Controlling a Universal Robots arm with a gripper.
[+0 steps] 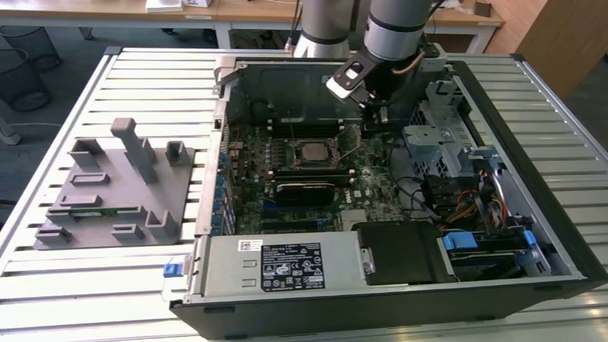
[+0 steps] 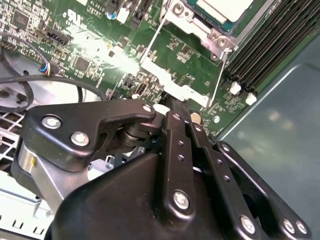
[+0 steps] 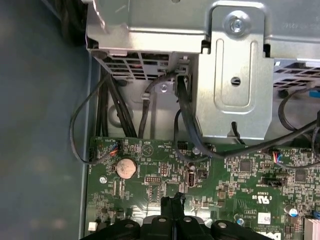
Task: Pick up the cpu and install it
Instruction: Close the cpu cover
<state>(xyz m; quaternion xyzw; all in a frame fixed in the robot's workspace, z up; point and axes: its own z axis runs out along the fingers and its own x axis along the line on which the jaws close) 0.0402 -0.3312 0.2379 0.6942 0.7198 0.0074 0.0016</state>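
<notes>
The cpu [image 2: 223, 7] is a silver square with a pale rim. It lies in the motherboard socket under the metal socket frame [image 2: 196, 26], and in the exterior view the cpu [image 1: 312, 150] sits mid-board inside the open computer case. My gripper [image 1: 369, 131] hangs just to the exterior view's right of the socket, low over the board. Its fingers [image 2: 176, 131] are pressed together with nothing seen between them; the gripper [image 3: 172, 202] looks the same in the first wrist view. A thin wire lever [image 2: 218, 76] slants up beside the fingertips.
The case wall [image 1: 480, 89] and a metal drive cage [image 3: 235, 75] with black cables [image 3: 186, 117] stand close by. Memory slots [image 2: 272, 47] run beside the socket. A grey fixture block [image 1: 112, 192] holding a green strip sits on the slatted table [image 1: 152, 71] at the exterior view's left.
</notes>
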